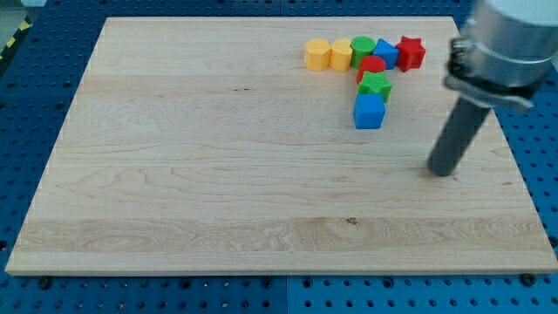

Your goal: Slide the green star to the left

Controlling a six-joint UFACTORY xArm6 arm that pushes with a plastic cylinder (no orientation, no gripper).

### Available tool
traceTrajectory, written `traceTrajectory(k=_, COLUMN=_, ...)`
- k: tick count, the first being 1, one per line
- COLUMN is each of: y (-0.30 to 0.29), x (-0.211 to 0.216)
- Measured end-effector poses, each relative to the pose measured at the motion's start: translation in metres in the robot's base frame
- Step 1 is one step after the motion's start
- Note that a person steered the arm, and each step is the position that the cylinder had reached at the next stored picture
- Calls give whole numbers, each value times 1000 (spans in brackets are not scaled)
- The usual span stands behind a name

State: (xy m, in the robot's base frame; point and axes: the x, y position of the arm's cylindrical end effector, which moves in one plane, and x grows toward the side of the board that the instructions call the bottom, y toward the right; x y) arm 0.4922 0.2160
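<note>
Sitting in a short column of blocks toward the view's top right of the tabletop [218, 174], the green star [376, 85] was wedged between a red cylinder [371, 65] touching it above and a blue cube [369, 112] touching it below. My tip [442, 172] rested on the wood well apart from it, lower and to the view's right, so the star lay up and to the left of the rod. Judged from that layout, the tip would first need to rise to the star's level on its right side before any leftward push could land squarely; the star showed no clear long axis. There was a single arm, and it carried no fingers at all, only the straight dark rod, so nothing could be said to be apart or clamped. Along the view's top ran a row of five: a yellow hexagonal block [317, 54], a second yellow block [341, 55], a green cylinder [363, 47], a blue block [385, 54] and a red star [410, 52]. Counted by colour, eight blocks stood there: two yellow, two green, two blue, two red.
</note>
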Motion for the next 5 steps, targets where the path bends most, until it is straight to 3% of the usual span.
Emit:
traceTrajectory(k=1, y=46, x=-63)
traceTrajectory(k=2, y=36, x=-111)
traceTrajectory(k=5, y=-136, x=-126)
